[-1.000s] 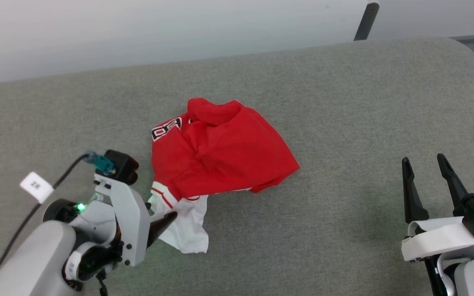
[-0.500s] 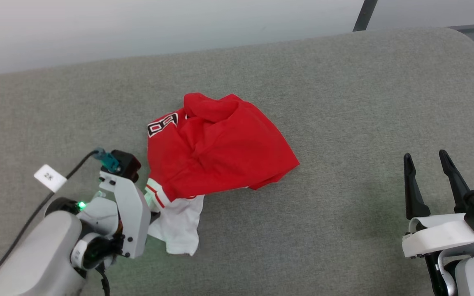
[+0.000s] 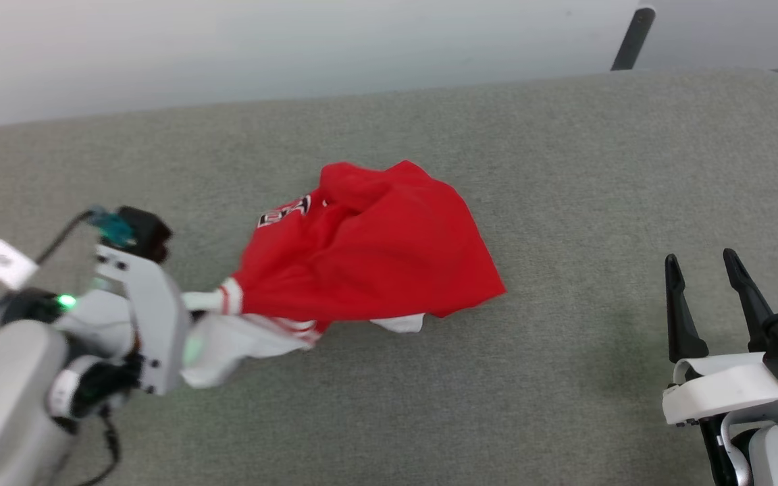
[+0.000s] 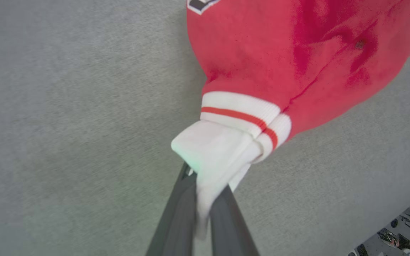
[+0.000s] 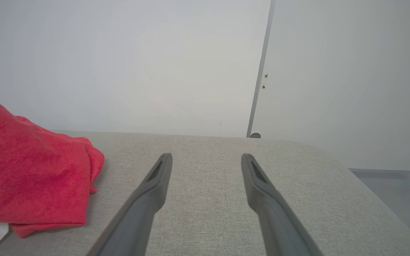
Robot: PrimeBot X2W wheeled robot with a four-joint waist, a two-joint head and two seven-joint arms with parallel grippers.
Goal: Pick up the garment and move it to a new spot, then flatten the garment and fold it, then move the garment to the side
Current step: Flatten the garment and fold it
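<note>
The left gripper (image 4: 205, 185) is clamped tight on the white sleeve (image 4: 215, 149) of the garment (image 3: 375, 256), the cloth pinched between its two dark fingers (image 4: 176, 220). In the head view this gripper sits at the garment's 8 o'clock, and the sleeve stretches from the red body toward it. The red-striped white cuff trim (image 4: 240, 112) lies just beyond the pinched cloth. The garment itself lies crumpled near the middle of the grey fabric-covered bench (image 3: 564, 169), its red bulk mounded and a strip of black, white-outlined lettering (image 3: 286, 210) showing at its 10 o'clock edge. A bit of white cloth peeks from under the hem at 6 o'clock. The right gripper (image 3: 698, 258) hovers at the garment's 4 o'clock, well apart from it, jaws spread wide and holding nothing. Past the bench's far edge, at 12 o'clock, is a pale wall (image 3: 294, 47), with a dark post (image 3: 632, 37) at 1 o'clock.
</note>
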